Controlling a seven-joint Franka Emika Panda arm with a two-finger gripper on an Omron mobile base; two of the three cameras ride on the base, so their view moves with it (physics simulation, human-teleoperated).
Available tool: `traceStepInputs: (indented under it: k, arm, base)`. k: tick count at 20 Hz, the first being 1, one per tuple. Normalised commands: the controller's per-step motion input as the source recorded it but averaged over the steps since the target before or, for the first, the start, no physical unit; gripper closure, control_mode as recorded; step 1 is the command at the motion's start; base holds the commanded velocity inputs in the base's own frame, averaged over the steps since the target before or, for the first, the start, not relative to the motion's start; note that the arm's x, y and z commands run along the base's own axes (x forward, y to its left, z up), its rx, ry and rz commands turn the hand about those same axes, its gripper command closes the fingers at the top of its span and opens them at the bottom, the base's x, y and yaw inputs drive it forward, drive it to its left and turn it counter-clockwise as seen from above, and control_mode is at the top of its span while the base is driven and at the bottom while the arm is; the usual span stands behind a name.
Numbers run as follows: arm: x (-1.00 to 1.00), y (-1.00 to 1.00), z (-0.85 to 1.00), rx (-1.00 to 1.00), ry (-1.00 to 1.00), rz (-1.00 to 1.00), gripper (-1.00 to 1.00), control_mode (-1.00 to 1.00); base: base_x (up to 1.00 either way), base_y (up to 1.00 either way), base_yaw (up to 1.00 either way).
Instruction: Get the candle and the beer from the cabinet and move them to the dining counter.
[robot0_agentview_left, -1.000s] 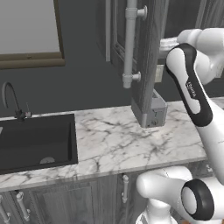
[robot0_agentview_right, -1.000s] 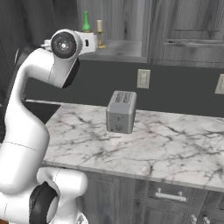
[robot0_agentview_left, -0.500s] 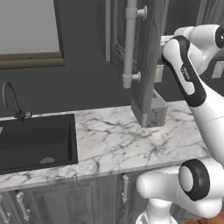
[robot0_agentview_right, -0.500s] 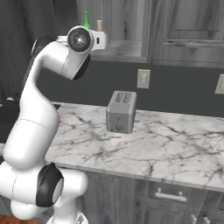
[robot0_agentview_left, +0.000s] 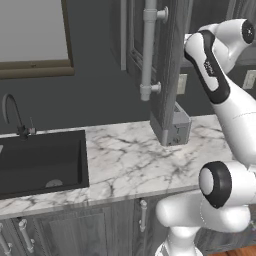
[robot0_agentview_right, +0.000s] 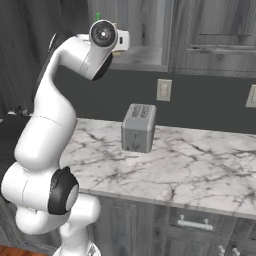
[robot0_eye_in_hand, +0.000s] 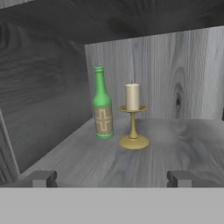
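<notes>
Grey cabinet (robot0_eye_in_hand: 48, 113) shelf, beer (robot0_eye_in_hand: 103, 105) just beside candle (robot0_eye_in_hand: 132, 117), jaws spread wide short of them.

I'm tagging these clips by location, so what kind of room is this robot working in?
Most likely a home kitchen, computer-rendered: a marble worktop with a black sink and tap, a toaster by the wall outlets, and an open grey wall cabinet holding a beer and a candle.
</notes>
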Motion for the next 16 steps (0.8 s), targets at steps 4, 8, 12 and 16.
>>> traceStepInputs:
  k: [4,8,12,16]
  arm:
    - [0.32,0.00,0.20,0.00,0.02,0.00,-1.00,-1.00]
    - [0.25,0.00,0.06,0.00,0.00,0.00,-1.00,-1.00]
    - [0.18,0.00,0.00,0.00,0.00,0.00,-1.00,-1.00]
    - [0.11,0.00,0.00,0.00,0.00,0.00,-1.00,-1.00]
  base:
    - [0.00,0.00,0.00]
    - [0.00,0.00,0.00]
    - [0.00,0.00,0.00]
    - [0.00,0.00,0.00]
